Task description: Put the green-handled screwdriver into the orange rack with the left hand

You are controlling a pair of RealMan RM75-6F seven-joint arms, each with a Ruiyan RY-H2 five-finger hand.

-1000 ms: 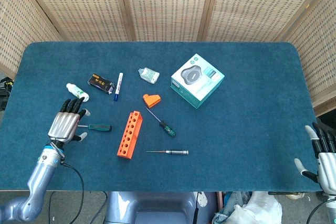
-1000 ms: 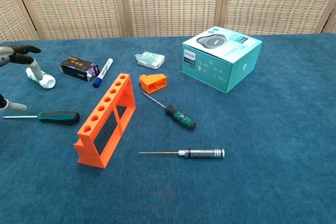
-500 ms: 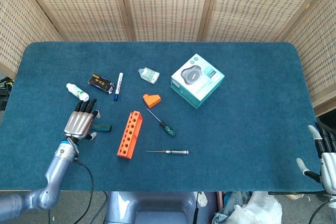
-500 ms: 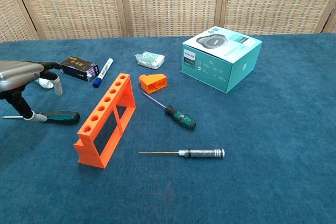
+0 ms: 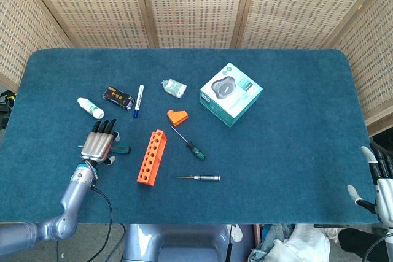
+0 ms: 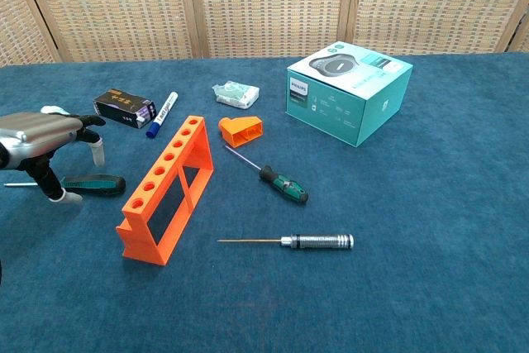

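Green-handled screwdriver [image 6: 95, 183] lies under my left hand [image 6: 45, 134], fingers spread, nothing held; a careless close could roll it away.

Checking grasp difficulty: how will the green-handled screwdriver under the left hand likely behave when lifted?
The green-handled screwdriver lies flat, so it may roll when nudged. Its thick handle against the thin shaft suggests it would hang handle-heavy. The left hand hovers above it, apparently not gripping.

Three screwdrivers [image 6: 95, 183] [image 6: 283, 184] [image 6: 318, 242], one rack [image 6: 165, 188]
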